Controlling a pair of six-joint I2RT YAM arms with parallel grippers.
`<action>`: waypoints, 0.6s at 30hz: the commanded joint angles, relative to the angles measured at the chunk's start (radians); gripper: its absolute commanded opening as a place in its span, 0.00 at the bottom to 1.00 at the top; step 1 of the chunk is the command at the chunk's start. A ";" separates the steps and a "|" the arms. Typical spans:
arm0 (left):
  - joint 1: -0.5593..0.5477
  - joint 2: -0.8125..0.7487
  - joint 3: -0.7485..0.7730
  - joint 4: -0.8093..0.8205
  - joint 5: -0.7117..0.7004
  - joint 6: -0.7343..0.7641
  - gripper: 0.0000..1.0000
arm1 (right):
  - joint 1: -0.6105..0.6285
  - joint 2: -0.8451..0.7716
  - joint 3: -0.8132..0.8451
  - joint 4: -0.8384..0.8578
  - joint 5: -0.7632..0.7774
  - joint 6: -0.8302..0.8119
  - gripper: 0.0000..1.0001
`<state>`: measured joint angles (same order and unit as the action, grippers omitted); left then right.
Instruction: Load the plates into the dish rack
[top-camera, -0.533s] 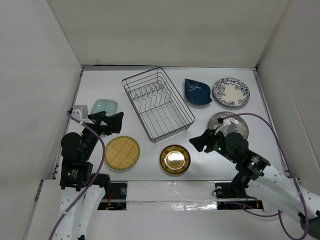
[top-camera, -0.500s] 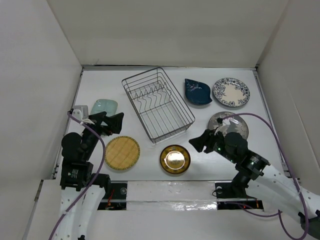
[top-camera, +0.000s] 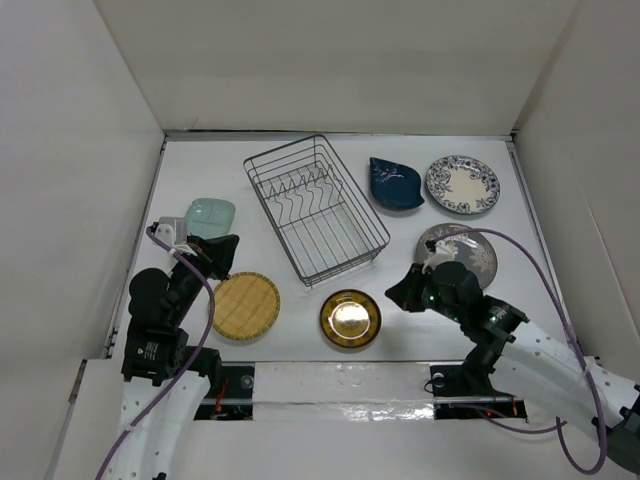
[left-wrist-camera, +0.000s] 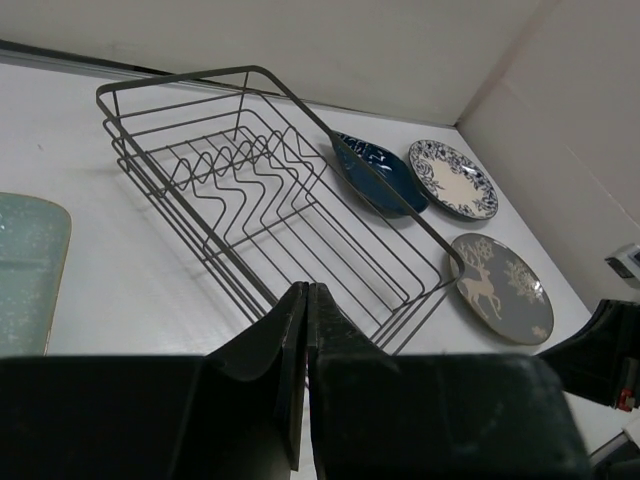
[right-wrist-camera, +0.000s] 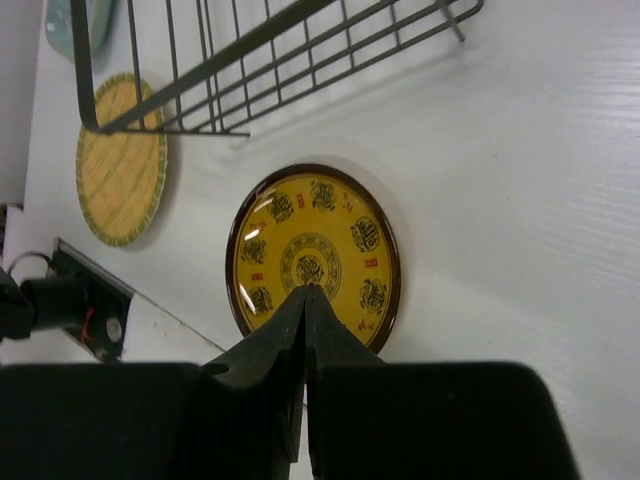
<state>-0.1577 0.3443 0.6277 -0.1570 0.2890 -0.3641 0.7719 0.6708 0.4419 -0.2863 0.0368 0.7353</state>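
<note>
The wire dish rack (top-camera: 315, 208) stands empty at the middle back, also seen in the left wrist view (left-wrist-camera: 270, 190). Around it lie the plates: mint oblong (top-camera: 208, 215), yellow woven (top-camera: 244, 305), gold (top-camera: 350, 318), grey (top-camera: 470, 255), navy leaf (top-camera: 395, 185) and blue floral (top-camera: 462, 184). My left gripper (top-camera: 224, 251) hovers shut and empty between the mint and woven plates, pointing at the rack (left-wrist-camera: 306, 292). My right gripper (top-camera: 398, 294) is shut and empty just right of the gold plate, its tips just off that plate's right edge.
White walls close in the table on the left, back and right. The right arm partly covers the grey plate. The table's near edge, with a taped strip (top-camera: 340, 385), runs just in front of the gold and woven plates.
The left gripper has drawn back slightly and dipped toward the woven plate. The right gripper has shifted a little toward the near edge. No plate has moved.
</note>
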 joint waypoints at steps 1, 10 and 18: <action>-0.006 -0.001 -0.017 0.048 0.030 -0.001 0.00 | -0.043 -0.066 0.014 -0.013 0.147 0.051 0.09; -0.062 0.024 -0.011 0.039 0.012 -0.001 0.00 | -0.492 0.056 0.044 0.301 0.232 0.003 0.53; -0.143 0.002 -0.008 0.022 -0.031 -0.009 0.14 | -0.784 0.390 0.127 0.637 0.289 0.088 0.63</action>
<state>-0.2741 0.3622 0.6147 -0.1589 0.2832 -0.3656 0.0517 1.0023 0.5037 0.1345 0.2390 0.7929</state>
